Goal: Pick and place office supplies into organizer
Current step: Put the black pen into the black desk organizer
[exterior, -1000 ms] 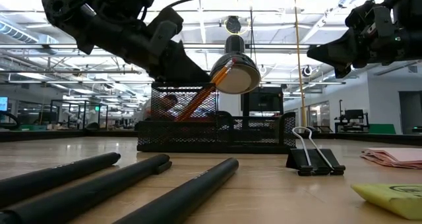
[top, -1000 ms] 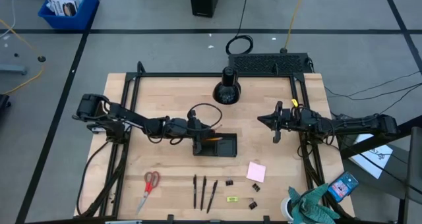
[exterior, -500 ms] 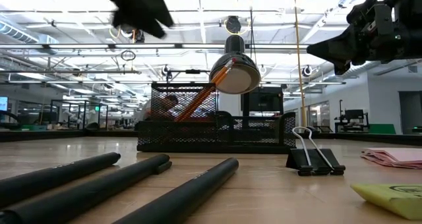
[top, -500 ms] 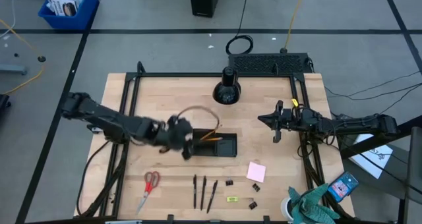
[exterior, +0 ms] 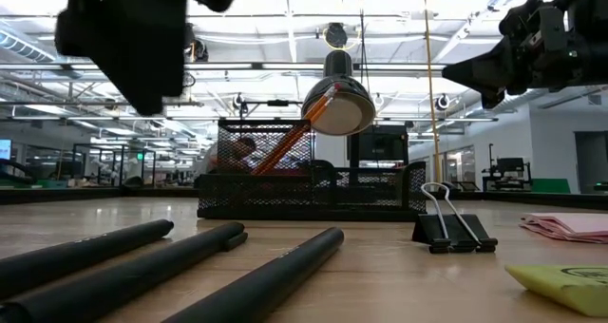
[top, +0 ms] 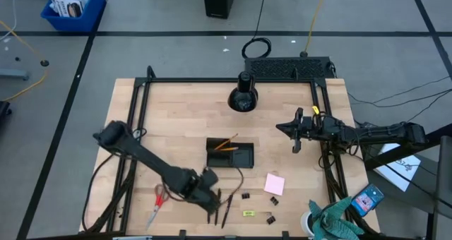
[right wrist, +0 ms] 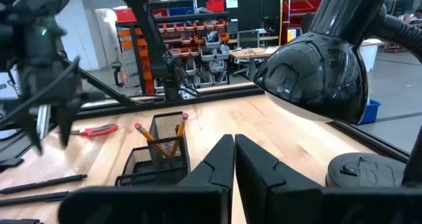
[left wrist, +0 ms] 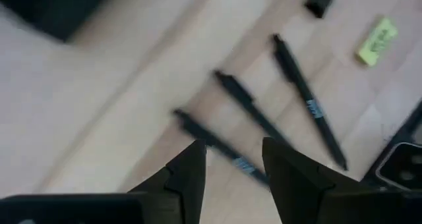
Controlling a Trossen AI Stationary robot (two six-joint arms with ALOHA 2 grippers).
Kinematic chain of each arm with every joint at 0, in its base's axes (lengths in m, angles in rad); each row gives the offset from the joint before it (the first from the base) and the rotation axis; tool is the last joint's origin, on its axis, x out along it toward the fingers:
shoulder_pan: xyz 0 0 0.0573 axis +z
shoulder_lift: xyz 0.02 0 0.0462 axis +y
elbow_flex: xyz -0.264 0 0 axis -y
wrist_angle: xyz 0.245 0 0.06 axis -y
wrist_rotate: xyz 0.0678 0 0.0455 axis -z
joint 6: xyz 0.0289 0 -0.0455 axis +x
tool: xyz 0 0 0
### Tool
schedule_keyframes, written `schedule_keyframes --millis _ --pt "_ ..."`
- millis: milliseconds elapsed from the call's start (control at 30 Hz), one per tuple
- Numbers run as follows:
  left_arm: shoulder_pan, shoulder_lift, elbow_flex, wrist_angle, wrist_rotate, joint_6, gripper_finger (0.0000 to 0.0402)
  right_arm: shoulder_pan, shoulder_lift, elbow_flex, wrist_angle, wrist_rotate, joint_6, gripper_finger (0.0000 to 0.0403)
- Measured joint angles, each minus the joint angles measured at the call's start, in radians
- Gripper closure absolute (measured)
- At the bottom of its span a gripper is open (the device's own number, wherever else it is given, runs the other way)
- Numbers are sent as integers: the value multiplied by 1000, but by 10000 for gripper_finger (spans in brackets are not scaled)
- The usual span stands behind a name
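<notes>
The black mesh organizer [top: 230, 154] stands mid-table with two orange pencils [top: 227, 144] leaning in its left compartment. Three dark pens [left wrist: 264, 122] lie side by side near the front edge. My left gripper [left wrist: 234, 174] hovers open just above them, pointing steeply down, with nothing between its fingers; the high view shows it as well [top: 210, 200]. Red-handled scissors [top: 161, 198] lie to its left. Binder clips [top: 246, 195], a pink sticky pad [top: 274, 183] and a yellow-green piece [top: 248, 213] lie to its right. My right gripper [top: 296, 135] waits shut at the table's right.
A black desk lamp [top: 242, 96] stands at the far middle, its shade overhanging the organizer in the low view [exterior: 337, 104]. A blue phone-like item [top: 367, 198] and a green cloth [top: 332, 220] sit off the front right corner. Bare wood lies left of the organizer.
My left gripper has swung away from the organizer toward the table's near edge and now hangs over the pens. It has tipped from slanting down to pointing steeply down and rolled as it went. The pencils stay leaning in the organizer.
</notes>
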Motion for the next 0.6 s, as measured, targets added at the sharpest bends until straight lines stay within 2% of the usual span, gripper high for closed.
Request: schedule_keyframes --millis 167,300,400,600 --pt "10 55 8 144 8 -77 250 0 0 0 8 0 0 394" --pt "31 60 8 120 -11 -236 250 0 0 0 8 -1 6 394" --pt "37 60 8 89 -11 -295 249 0 0 0 7 -2 10 394" --pt "30 60 8 25 67 -381 245 0 0 0 -2 -5 11 394"
